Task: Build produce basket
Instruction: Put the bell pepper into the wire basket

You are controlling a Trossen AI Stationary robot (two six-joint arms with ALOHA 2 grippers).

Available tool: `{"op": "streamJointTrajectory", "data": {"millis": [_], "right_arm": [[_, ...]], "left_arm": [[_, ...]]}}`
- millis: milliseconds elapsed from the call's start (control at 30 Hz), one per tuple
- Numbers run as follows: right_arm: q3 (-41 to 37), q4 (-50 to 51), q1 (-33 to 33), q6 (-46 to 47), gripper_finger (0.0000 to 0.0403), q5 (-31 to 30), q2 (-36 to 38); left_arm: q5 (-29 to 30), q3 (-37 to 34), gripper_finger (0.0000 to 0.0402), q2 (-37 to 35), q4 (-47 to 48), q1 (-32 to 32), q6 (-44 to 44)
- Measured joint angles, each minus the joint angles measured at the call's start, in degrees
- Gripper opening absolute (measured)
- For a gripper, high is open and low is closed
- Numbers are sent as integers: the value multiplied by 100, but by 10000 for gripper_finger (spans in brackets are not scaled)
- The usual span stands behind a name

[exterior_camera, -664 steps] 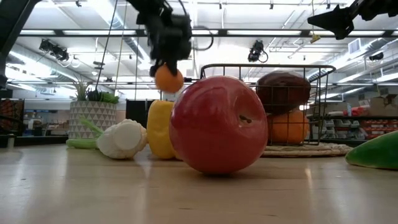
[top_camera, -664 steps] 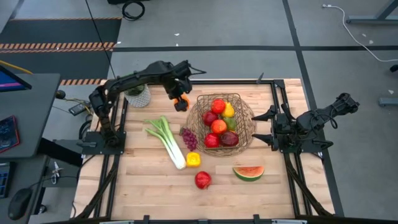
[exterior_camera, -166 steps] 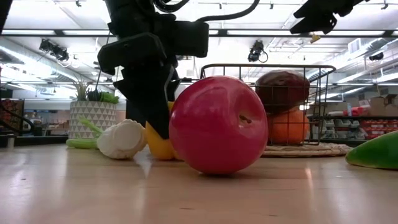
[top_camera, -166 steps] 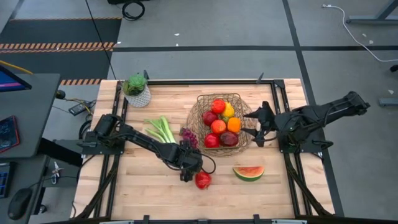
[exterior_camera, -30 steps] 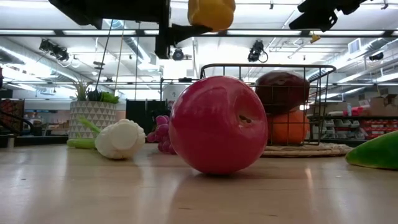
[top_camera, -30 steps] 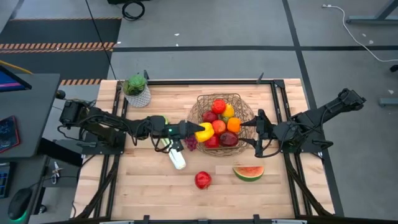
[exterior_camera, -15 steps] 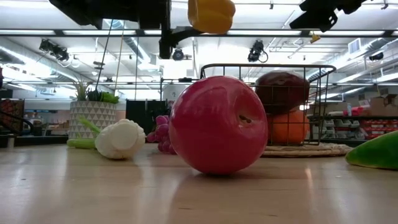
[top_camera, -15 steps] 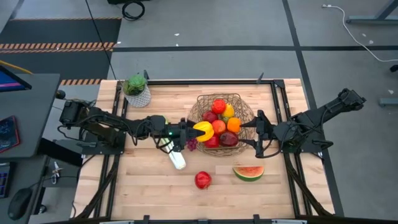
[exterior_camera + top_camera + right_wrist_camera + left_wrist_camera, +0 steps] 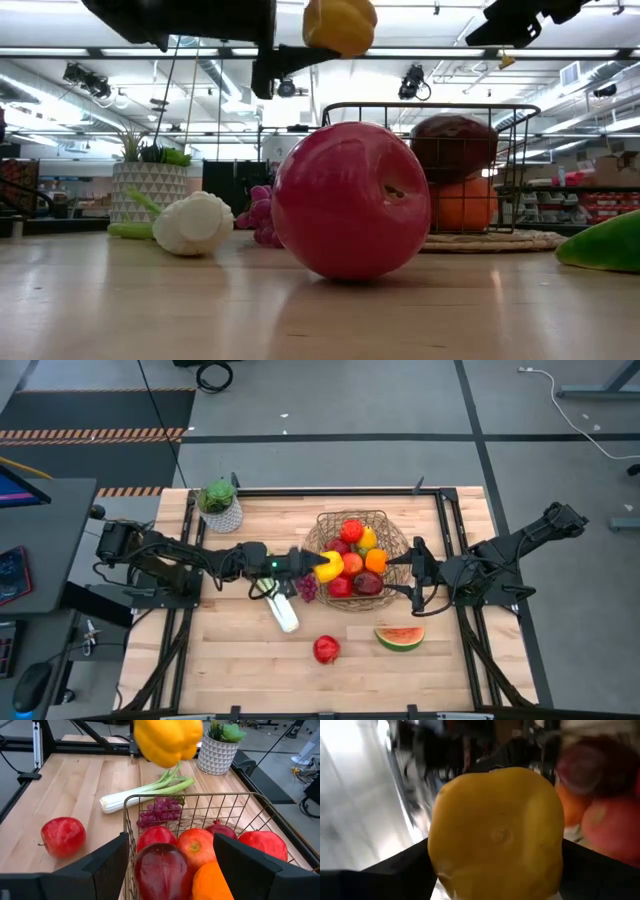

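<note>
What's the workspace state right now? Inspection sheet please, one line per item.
Surface: wooden table, bare boards toward the front.
Job's things: basket holds several red and orange fruits; yellow pepper is held in the air at the basket's rim; leek, grapes, red apple and watermelon slice lie on the table outside it.
Clutter: potted plant at the far left corner.
Grippers: left claw shut on the pepper; right claw open and empty at the basket's right side.
Cables: black cable coil and white lead on the floor.
Surroundings: grey floor with hazard-striped tape; no people seen.
</note>
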State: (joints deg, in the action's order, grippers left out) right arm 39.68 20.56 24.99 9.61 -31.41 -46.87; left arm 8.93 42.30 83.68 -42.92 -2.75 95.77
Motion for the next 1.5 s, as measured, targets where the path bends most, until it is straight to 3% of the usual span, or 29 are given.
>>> {"op": "streamJointTrajectory", "data": {"millis": [300, 500, 1033, 1267, 1500], "right_arm": [[0, -32, -43, -265, 291, -302, 0], [0, -274, -265, -620, 291, -365, 2], [0, -908, -1110, -1352, 291, -369, 2], [0, -969, -1356, -1391, 291, -305, 2], [0, -1167, -1438, -1391, 291, 247, 2]], "left_arm": [[2, 0, 328, 0, 156, 476, -4374], [4, 0, 328, 0, 333, 627, -6543], [0, 0, 328, 0, 431, 277, -9366], [-4, 0, 328, 0, 422, -30, -11213], [-4, 0, 328, 0, 386, -300, -13038]]}}
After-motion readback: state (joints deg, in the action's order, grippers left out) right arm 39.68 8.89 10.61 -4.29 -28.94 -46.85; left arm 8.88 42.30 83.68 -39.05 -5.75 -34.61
